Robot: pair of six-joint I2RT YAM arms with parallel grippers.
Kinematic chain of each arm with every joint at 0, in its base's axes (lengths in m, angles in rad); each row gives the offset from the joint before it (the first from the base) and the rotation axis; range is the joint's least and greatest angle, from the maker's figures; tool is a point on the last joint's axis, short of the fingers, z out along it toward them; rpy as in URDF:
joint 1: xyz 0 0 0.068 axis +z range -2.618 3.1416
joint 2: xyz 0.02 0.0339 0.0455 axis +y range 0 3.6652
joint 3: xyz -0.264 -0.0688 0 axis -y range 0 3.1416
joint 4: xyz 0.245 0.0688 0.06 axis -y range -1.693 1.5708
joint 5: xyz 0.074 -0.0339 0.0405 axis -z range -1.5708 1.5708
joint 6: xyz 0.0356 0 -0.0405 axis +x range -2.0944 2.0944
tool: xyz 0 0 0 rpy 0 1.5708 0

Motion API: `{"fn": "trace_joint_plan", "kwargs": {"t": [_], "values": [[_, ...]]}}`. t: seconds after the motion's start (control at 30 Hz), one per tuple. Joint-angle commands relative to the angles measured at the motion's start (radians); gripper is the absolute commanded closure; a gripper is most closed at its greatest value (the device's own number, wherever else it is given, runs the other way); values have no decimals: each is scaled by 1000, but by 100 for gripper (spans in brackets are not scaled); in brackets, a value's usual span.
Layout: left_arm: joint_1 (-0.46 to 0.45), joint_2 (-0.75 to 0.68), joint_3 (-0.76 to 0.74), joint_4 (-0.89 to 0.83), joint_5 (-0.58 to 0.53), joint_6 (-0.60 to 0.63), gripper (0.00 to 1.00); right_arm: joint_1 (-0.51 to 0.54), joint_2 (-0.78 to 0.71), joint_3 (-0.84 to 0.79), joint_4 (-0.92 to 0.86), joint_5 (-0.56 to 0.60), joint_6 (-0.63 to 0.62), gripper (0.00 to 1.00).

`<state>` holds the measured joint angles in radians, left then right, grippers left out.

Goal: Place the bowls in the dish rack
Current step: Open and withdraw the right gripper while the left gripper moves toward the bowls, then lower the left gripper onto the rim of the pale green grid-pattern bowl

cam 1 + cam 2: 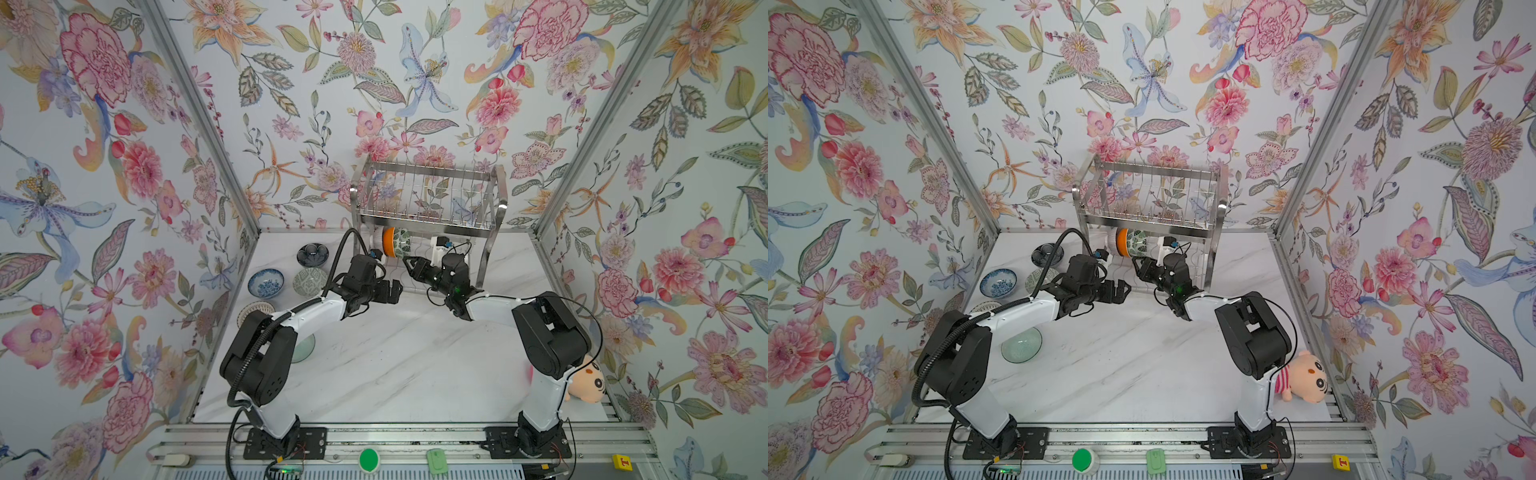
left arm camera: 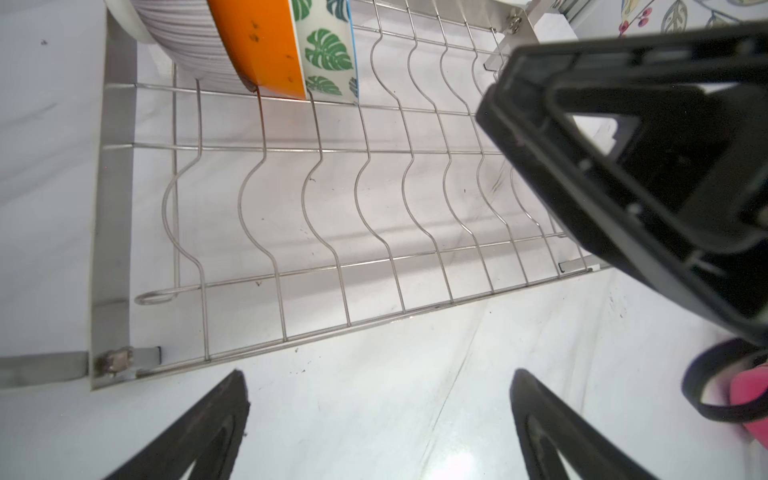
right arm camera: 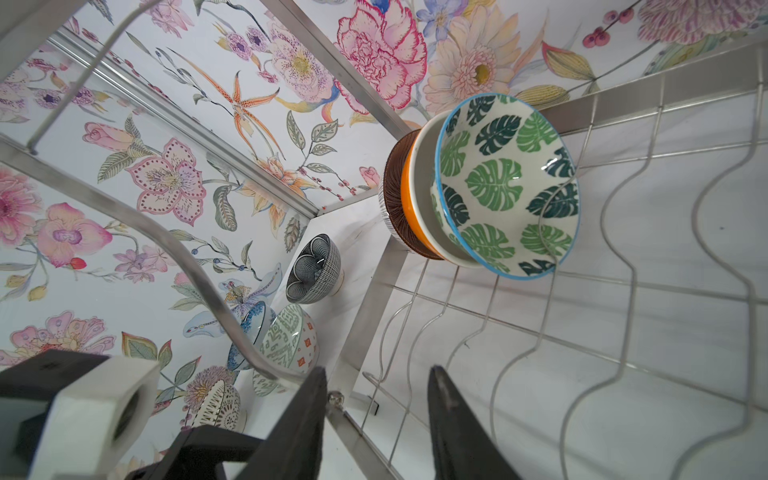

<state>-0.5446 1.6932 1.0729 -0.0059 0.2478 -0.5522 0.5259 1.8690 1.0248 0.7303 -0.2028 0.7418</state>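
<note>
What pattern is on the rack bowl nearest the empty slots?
That bowl: green leaves on white, blue rim; best in right wrist view.

Robot test cell, dressed as a domestic kitchen. Floral wallpaper (image 1: 424, 75) covers three flat wall panels held between bare aluminium posts (image 1: 195, 120). The white marble-look counter (image 1: 395, 365) ends at an aluminium rail (image 1: 399, 434), to which the left arm (image 1: 257, 353) and right arm (image 1: 548, 332) are bolted. A green push button (image 1: 369, 459) sits in front of the rail. Household props: steel dish rack (image 1: 428, 195), patterned bowls (image 1: 266, 282).
</note>
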Motion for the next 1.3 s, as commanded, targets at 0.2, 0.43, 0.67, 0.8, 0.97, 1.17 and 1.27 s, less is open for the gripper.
{"fn": "trace_joint_plan", "kwargs": {"t": [0.2, 0.43, 0.67, 0.8, 0.97, 1.17, 1.27], "values": [[2, -260, -91, -108, -85, -92, 1, 32, -189, -156, -38, -6, -90, 42], [21, -401, -76, -394, -267, -94, 1, 74, -281, -180, -174, -5, -172, 17], [107, -501, -134, -577, -400, -155, 1, 186, -327, -111, -380, 16, -310, 1], [156, -564, -229, -562, -377, -181, 1, 268, -336, -72, -469, 56, -404, 1], [204, -622, -329, -529, -355, -194, 1, 369, -323, -8, -570, 136, -526, 1], [259, -632, -424, -469, -332, -193, 1, 440, -303, 35, -633, 190, -591, 1], [268, -631, -461, -431, -324, -185, 1, 461, -304, 39, -653, 215, -603, 1]]}}
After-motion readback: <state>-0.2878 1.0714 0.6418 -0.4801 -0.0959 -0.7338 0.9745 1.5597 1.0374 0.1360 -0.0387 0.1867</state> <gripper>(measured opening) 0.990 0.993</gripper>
